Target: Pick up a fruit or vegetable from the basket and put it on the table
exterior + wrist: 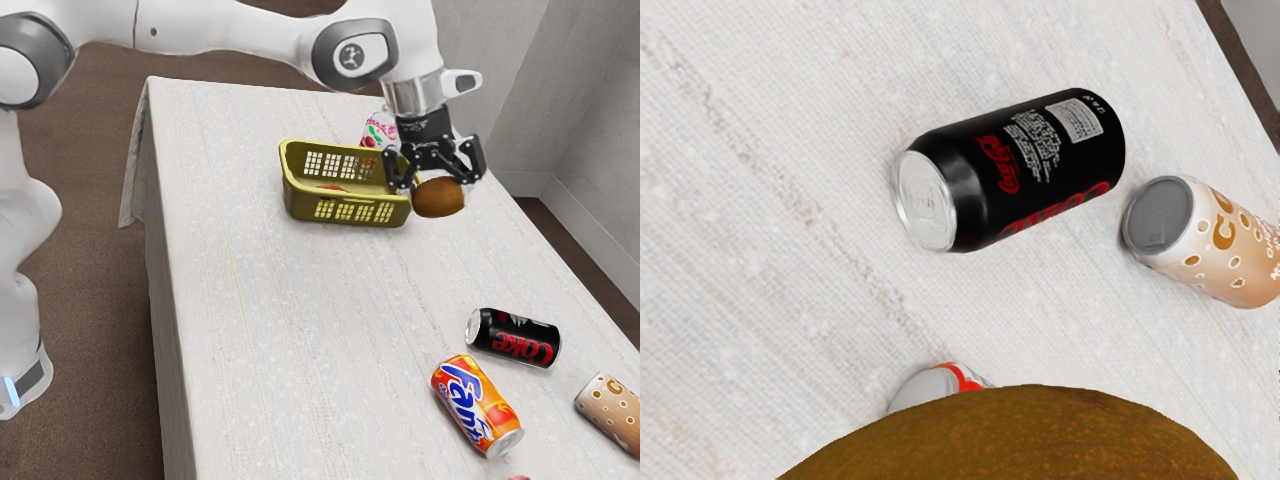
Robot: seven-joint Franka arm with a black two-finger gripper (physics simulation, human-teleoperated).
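Near the edge of the surface [300, 330] at the exterior view's right, end effector [440, 182] clamped on brown fruit [439, 199]; probably light, kinda bruisable, best pinched mid-body.

Taking the exterior view as a clock face, with twelve at its top, the plump, brownish-orange oval fruit [438, 197] is held up in the air, clear of the tabletop, at about three o'clock from the basket's middle. Its longer axis runs roughly from nine to three; the wrist view shows fine orange speckles on its rounded skin. The olive-yellow, rectangular plastic basket [302, 203] with gridded openings in its walls stands upright, toward twelve o'clock from the table's middle. Something reddish lies inside, mostly hidden. The long table covered in white, faintly streaked cloth [290, 330] stands level beneath the basket, its cloth draping down toward nine o'clock.
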